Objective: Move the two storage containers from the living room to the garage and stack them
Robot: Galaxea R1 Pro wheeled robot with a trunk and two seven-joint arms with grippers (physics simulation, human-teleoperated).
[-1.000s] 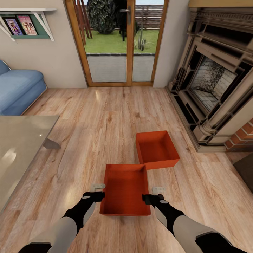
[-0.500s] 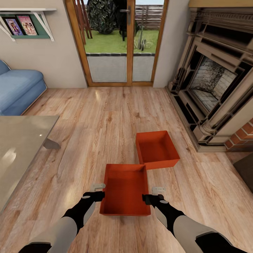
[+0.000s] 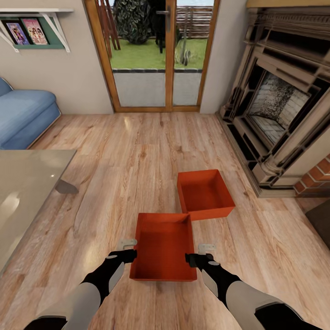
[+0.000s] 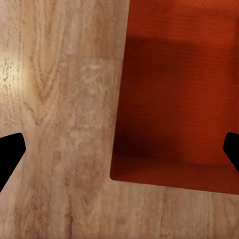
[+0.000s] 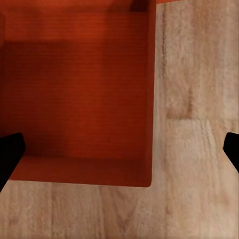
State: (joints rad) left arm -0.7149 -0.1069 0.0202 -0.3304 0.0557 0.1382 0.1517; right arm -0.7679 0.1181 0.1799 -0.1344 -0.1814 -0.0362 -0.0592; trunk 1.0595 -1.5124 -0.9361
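Observation:
Two orange-red storage containers lie on the living room's wood-plank floor. The near container (image 3: 164,247) sits lengthwise between my arms, and the far container (image 3: 204,195) touches its far right corner. My left gripper (image 3: 129,250) hangs over the near container's left wall (image 4: 122,99), open, with dark fingertips (image 4: 10,154) wide apart on either side of that wall. Over the right wall (image 5: 152,89) my right gripper (image 3: 200,255) is likewise open, one fingertip (image 5: 232,149) outside over the floor. Nothing is gripped.
A glass-topped table (image 3: 23,192) stands at the left and a blue sofa (image 3: 23,117) behind it. The stone fireplace (image 3: 279,114) fills the right side. Wood-framed glass doors (image 3: 156,55) are straight ahead across open plank floor.
The whole picture has crept up by a hair, so the camera moved slightly. Arms, grippers and both containers keep their places.

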